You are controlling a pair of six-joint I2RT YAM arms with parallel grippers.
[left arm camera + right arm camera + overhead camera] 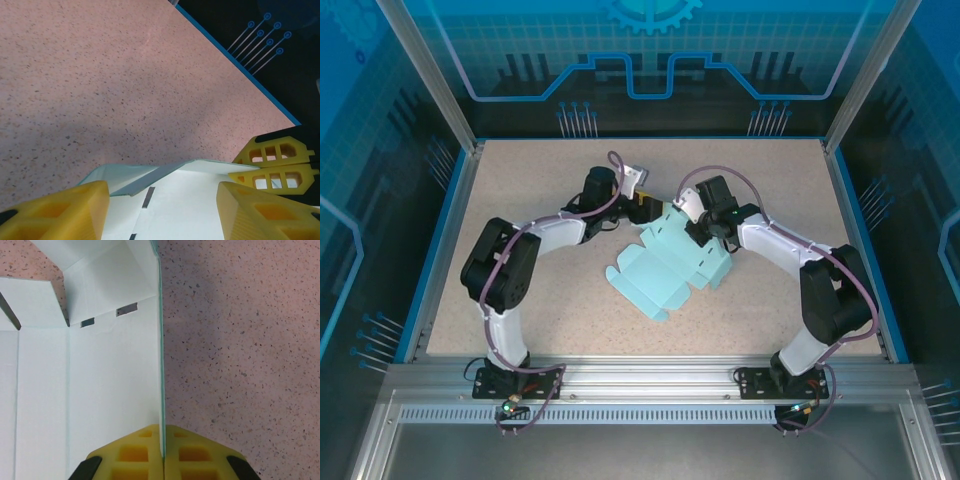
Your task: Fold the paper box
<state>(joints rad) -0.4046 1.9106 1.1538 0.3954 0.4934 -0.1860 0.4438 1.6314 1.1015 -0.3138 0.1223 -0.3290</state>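
Where the light blue thin-card paper box lies: near the middle of the beige speckled table, a partly folded cut-out with its rounded flaps toward the near side and its far end between the two grippers.
Left gripper: at the far left end of the paper box. Seen from its own wrist, the left gripper has its yellow fingers wide apart, and the white inner side of the paper box lies between them, not pinched.
Right gripper: at the far right end of the card. Seen from its own wrist, the right gripper is closed on one panel of the paper box, which shows edge-on as a thin line between the yellow pads.
In the way: the white panels hide the table on the left of that line; two small dark slots are cut in them.
On the card: the right gripper, pads together, grips a panel at the card's far right end.
Around: blue table rim, grey aluminium rail at the near edge, purple cables along the arms.
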